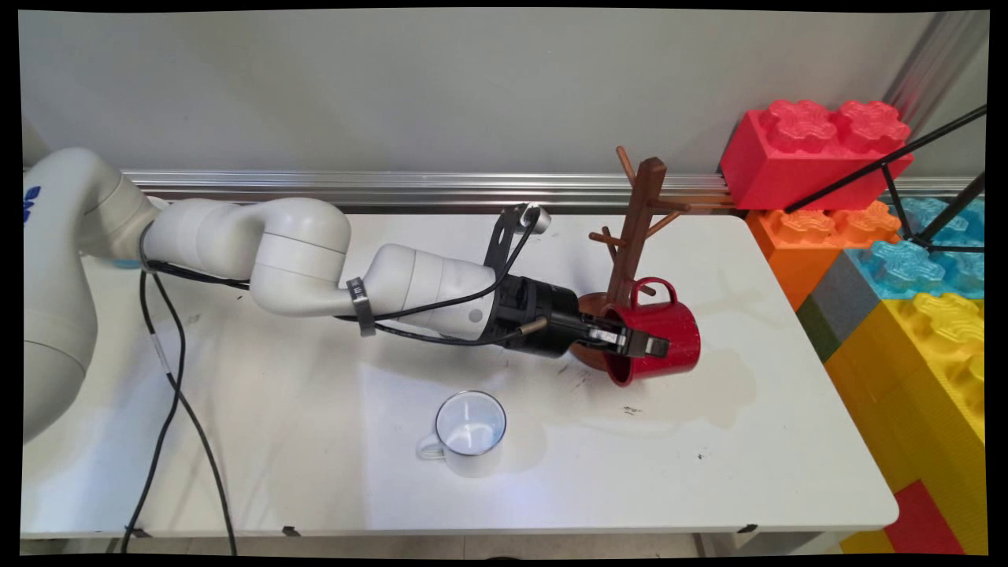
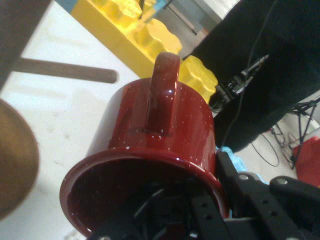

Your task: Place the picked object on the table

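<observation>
White arm (image 1: 299, 260) enters from the left, stretched low across the tabletop (image 1: 315, 472), black cables hanging from it.

White mug (image 1: 469, 432) stands upright near the front edge, mouth up, handle toward the left, well apart from the gripper.

Gripper (image 1: 630, 343) is closed on the rim of the red mug (image 1: 657, 335): one of the fingers (image 1: 652, 345) lies on the outer wall, the other goes inside the mouth. The hand view confirms this, with black linkage reaching into the red mug (image 2: 155, 150) and a finger outside the wall on the right.

Red mug is tipped on its side, mouth toward the arm, handle up, held at the foot of the brown wooden mug tree (image 1: 634, 228). Its handle sits by the trunk under the lower pegs; whether it touches a peg, cannot tell.

Handling, as judgement: speckled glossy enamel, so rigid, fairly light, slippery at the wall; rim pinch could pivot. Handle is the other hold.

Right: large toy bricks (image 1: 890, 260), stacked beside the table.
</observation>
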Motion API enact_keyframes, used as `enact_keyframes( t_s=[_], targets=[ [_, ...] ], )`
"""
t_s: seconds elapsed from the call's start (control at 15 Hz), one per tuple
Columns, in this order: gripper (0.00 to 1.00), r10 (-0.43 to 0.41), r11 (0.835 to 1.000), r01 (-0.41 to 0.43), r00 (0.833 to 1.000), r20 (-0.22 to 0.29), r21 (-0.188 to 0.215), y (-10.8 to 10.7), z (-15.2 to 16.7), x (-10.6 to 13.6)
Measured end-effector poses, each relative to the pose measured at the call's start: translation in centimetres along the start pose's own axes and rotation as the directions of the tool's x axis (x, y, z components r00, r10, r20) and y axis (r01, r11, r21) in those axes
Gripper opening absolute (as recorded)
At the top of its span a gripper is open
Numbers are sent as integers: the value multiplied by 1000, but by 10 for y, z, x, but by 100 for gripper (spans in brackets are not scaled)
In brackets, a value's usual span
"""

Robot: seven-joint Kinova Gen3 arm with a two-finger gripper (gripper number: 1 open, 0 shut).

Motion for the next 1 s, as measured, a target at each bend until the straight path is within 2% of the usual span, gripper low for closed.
enact_keyframes(
  t_s=[0.47, 1.0],
  targets=[
    [0, 10, 998, -8, 999, 37, -62, 27, -11, -7],
    [0, 97, 995, -93, 991, 94, -40, 37, -47, 8]
  ],
)
